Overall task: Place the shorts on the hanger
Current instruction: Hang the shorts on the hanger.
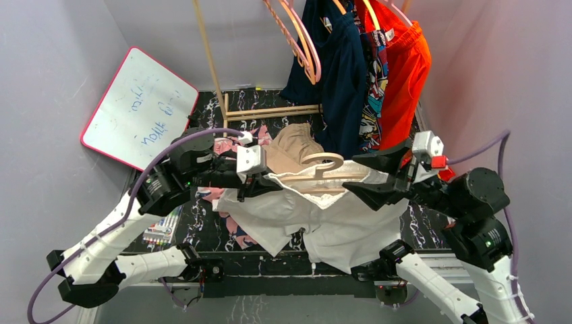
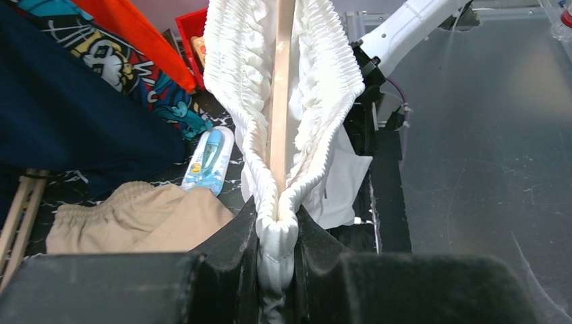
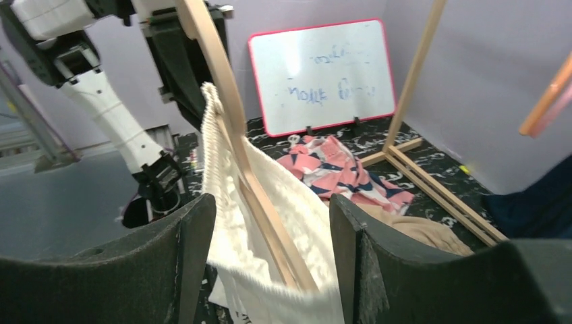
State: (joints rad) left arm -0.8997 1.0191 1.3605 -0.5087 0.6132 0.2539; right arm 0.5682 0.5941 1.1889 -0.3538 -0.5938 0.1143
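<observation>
The white shorts [image 1: 324, 223] hang above the table with their gathered waistband stretched over the pale wooden hanger [image 1: 322, 162]. My left gripper [image 1: 260, 182] is shut on the left end of the waistband. In the left wrist view the bunched white shorts [image 2: 236, 81] are pinched at the left gripper [image 2: 278, 236], and the hanger [image 2: 282, 88] bar runs away inside the waistband. My right gripper [image 1: 351, 173] is open at the right end. In the right wrist view the right gripper [image 3: 270, 202] straddles the shorts [image 3: 222, 175] and hanger [image 3: 229, 115] without squeezing them.
Tan shorts [image 1: 290, 145] and a pink patterned garment [image 1: 233, 145] lie behind the hanger. A whiteboard [image 1: 138, 108] leans at back left. Navy [image 1: 337, 74] and orange [image 1: 405, 67] clothes and pink hangers [image 1: 300, 40] hang on the wooden rack [image 1: 270, 111]. A marker pack [image 1: 162, 226] lies left.
</observation>
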